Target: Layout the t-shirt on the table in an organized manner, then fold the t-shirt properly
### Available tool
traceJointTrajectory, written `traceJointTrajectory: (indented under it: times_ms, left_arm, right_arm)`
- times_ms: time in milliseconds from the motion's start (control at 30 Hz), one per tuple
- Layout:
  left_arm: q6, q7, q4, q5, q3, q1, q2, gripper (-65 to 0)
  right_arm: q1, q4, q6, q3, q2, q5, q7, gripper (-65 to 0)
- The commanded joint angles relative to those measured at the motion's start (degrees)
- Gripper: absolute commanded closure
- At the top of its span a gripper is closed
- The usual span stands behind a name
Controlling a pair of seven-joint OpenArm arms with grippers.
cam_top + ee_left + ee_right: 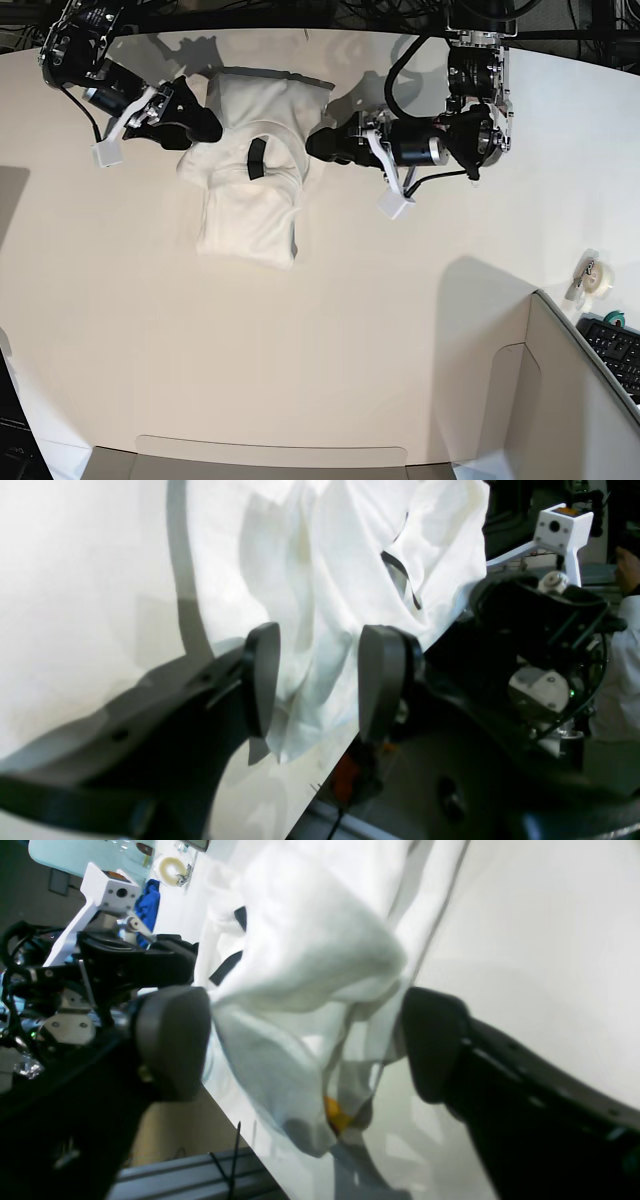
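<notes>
1. Lying near the far curved edge of the table, the t-shirt is bunched into a loose white heap, print side hidden, with its dark neck label showing on top.
2. From the base view, the two arms reach in from either side of the heap, one at each upper flank of the cloth.
3. On the left gripper, the two dark fingers stand spread apart, and a fold of shirt hangs down between them; the cloth brushes the inner face of one finger, but nothing is pinched.
4. On the right gripper, the fingers are spread as wide as they go, straddling a puffed-up lump of fabric; one pad touches the cloth at its edge, the other sits just beside it.
5. A small orange-yellow patch of print peeks out at the bottom of the fold in the right wrist view.
6. Over at the near right corner stands a grey box-like panel, with a roll of tape beside it, well apart from the shirt.
</notes>
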Motion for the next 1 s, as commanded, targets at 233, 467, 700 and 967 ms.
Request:
traceJointTrajectory:
  times_ms: [233, 467, 700, 967]
  left_arm:
    - [0.15, -0.38, 0.78, -1.51, 0.01, -0.9, -0.21, -25.7]
    - [0.15, -0.38, 0.78, -1.51, 0.01, -0.9, -0.21, -25.7]
    - [0.15, -0.38, 0.78, -1.51, 0.01, -0.99, -0.21, -25.7]
    - [0.15, -0.38, 0.78, -1.51, 0.01, -0.99, -0.21, -25.7]
  right_arm:
    - [3.24, 0.73, 0.3, 0.14, 0.41, 1.58, 0.88, -65.0]
    - [5.88, 0.64, 0.3, -0.03, 0.32, 1.58, 0.88, -65.0]
    - [7.29, 0.55, 0.3, -0.03, 0.23, 1.4, 0.88, -65.0]
    - [8.26, 0.55, 0.3, -0.21, -1.97, -3.52, 0.88, -65.0]
